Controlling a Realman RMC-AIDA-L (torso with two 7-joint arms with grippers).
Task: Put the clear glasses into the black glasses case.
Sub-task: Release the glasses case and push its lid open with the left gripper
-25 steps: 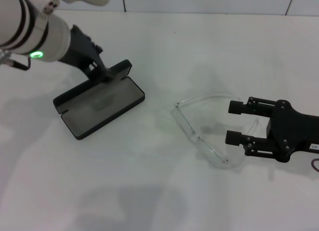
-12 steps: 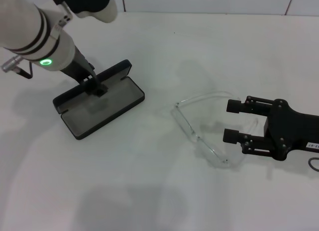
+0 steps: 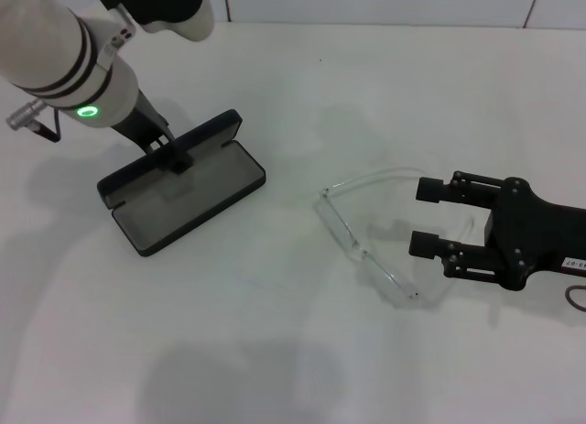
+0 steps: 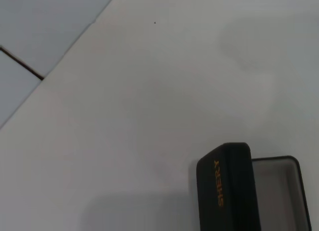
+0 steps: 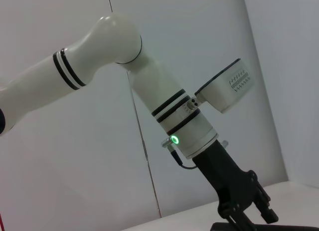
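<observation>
Lying uncollected on desk (image 3: 302,351): clear glasses (image 3: 366,250); black glasses case (image 3: 183,200) sitting open, empty; right pincer (image 3: 423,217) hovering spread, empty; left pincer (image 3: 179,154) at lid, grip indeterminable.

The black glasses case (image 3: 183,183) lies open on the worktop (image 3: 275,332) — lid raised at the back, grey lining showing, orange lettering on the lid. The clear glasses (image 3: 366,241) rest well apart from it — transparent, arms unfolded, lens edge down.
</observation>
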